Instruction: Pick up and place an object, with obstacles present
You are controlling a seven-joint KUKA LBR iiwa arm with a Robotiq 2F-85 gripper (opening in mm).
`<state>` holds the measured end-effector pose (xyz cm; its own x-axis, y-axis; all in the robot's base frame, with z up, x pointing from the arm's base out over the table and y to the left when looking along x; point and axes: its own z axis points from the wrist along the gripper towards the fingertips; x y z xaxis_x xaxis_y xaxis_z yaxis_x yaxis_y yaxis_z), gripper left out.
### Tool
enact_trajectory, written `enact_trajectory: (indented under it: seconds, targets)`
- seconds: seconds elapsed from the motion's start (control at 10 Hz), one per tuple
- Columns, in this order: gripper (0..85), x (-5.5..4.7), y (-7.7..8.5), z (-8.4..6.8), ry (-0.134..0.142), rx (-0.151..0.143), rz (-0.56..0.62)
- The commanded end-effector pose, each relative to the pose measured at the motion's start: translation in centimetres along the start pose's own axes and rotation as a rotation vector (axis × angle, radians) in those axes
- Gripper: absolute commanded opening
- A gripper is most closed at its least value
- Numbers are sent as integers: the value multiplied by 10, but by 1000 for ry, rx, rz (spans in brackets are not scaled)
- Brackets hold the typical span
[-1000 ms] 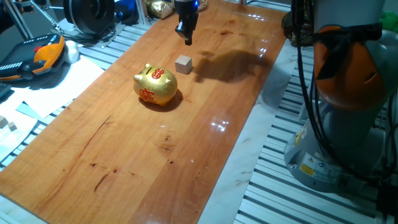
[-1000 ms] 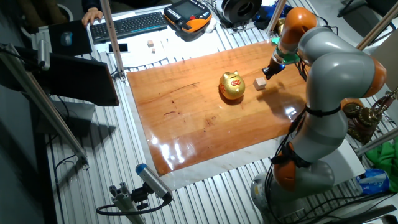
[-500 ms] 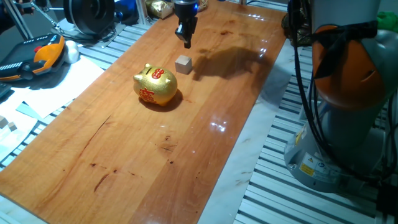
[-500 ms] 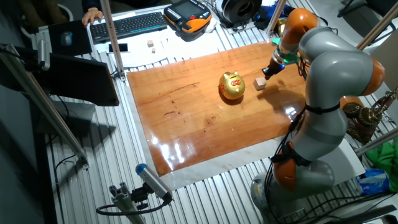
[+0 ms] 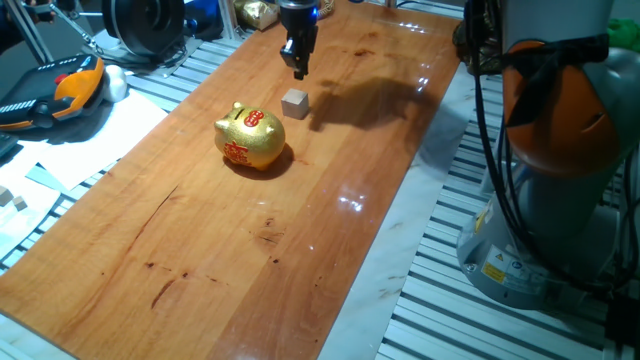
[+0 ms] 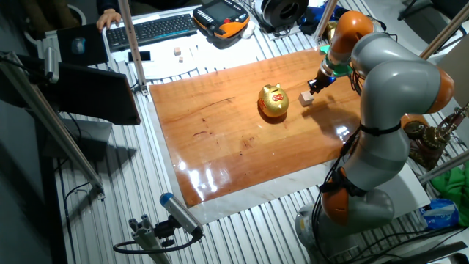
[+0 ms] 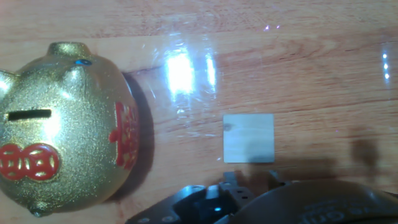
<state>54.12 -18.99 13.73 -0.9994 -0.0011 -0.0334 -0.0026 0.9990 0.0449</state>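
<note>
A small, plain light-tan wooden cube (image 5: 295, 103) sits flat on the glossy reddish-brown wooden desk (image 5: 330, 230), toward the desk's far end as one fixed view shows it and nearer the left-hand long edge than the right. Just beside it, but not touching, stands a shiny gold piggy bank with red markings and a dark coin slot on top (image 5: 250, 138); a strip of bare wood shows between the two in the hand view (image 7: 249, 138), where the bank (image 7: 65, 127) fills the left side.

The dark two-finger gripper (image 5: 298, 68) on the grey-and-orange arm (image 6: 388, 81) hangs above the desk, over the wood just beyond the cube on its far-end side, clear of both cube and bank. In the other fixed view the gripper (image 6: 314, 86) appears right beside the cube (image 6: 305, 98). The fingers are narrow and close-set, and whether the jaws are apart or together cannot be told from these views; nothing is held between them.
</note>
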Motion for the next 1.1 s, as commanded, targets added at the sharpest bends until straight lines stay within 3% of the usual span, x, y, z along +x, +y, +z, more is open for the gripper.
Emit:
enact_trajectory:
  seconds: [0.0, 0.3, 0.4, 0.7, 1.0]
  targets:
    - [680, 0, -1, 0, -2, -1, -4]
    - [680, 1, -5, 4, -5, 8, -38]
    - [680, 1, -8, 9, -19, 10, -44]
    - [680, 1, -12, 18, -13, 8, -57]
    - [680, -1, -13, 34, -30, 6, -57]
